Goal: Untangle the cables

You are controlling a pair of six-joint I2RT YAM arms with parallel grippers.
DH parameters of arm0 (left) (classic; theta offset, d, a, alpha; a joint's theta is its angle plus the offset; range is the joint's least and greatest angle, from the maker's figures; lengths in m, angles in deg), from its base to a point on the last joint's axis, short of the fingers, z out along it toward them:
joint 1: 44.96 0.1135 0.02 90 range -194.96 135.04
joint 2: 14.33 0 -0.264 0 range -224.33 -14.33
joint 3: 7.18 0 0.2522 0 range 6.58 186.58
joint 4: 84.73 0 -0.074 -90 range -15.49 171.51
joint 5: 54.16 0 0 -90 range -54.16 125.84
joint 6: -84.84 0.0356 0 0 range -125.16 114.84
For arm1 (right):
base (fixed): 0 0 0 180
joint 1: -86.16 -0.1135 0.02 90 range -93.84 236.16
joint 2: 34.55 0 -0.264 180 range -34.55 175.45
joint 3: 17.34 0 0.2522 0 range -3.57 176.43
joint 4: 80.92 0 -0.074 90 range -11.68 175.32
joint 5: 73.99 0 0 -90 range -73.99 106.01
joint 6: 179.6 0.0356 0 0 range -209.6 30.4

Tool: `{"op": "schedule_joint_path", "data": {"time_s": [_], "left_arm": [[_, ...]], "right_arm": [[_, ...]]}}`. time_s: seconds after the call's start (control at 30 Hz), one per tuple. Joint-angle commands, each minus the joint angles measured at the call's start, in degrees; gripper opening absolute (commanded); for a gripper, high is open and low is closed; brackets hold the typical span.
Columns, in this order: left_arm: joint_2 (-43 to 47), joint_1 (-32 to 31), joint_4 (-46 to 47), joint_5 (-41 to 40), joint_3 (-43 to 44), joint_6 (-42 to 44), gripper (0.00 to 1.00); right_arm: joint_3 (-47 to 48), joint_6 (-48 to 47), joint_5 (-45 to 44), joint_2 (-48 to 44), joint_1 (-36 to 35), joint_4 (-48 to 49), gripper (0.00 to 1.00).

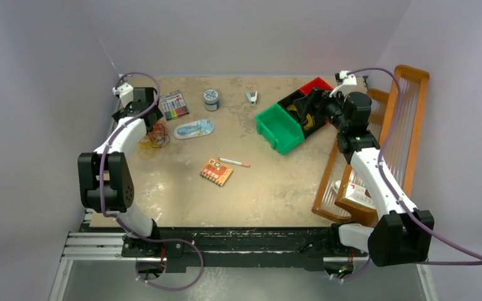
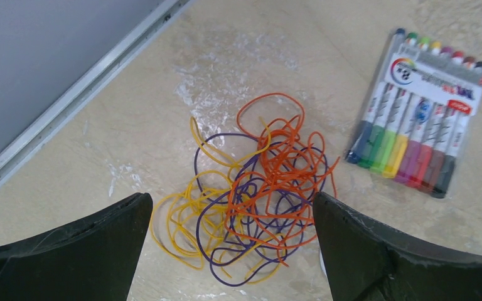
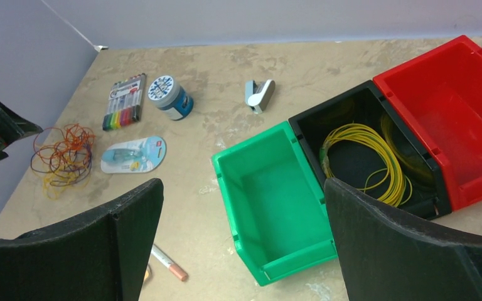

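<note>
Black plastic bin holds a coiled yellow cable; green plastic bin and red plastic bin flank it. Tangle of yellow, orange and purple cables lies on the desk beneath the left gripper. Left and right gripper both spread wide, holding nothing.

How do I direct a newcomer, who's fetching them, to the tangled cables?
Far left on the tan table, beside the flat pack of coloured marker pens, lies a tangle of thin cables. Only it mixes yellow, orange and purple; the coil in the black bin is plain yellow.
</note>
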State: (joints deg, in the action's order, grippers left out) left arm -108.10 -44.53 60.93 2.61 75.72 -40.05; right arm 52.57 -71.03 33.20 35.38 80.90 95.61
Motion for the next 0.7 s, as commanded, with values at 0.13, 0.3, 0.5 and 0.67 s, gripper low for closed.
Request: {"op": "schedule_joint_path", "data": {"time_s": [0.13, 0.3, 0.5, 0.67], "left_arm": [[-5.3, 0.9, 5.6, 6.9, -1.9, 0.6, 1.0], [-8.3, 0.9, 6.0, 5.6, -2.3, 0.8, 1.0], [-12.0, 0.9, 8.4, 4.3, -2.8, 0.5, 1.0], [-15.6, 0.9, 9.5, 3.6, -1.7, 0.0, 0.95]], "right_arm": [[2.9, -1.2, -0.8, -1.9, -0.4, 0.6, 0.99], [2.5, -1.4, -1.1, -2.0, -0.6, 0.7, 0.99], [2.4, -1.3, -0.2, -1.6, -0.7, 1.0, 0.99], [2.2, -1.3, -0.4, -1.9, -0.8, 1.1, 0.99]]}}
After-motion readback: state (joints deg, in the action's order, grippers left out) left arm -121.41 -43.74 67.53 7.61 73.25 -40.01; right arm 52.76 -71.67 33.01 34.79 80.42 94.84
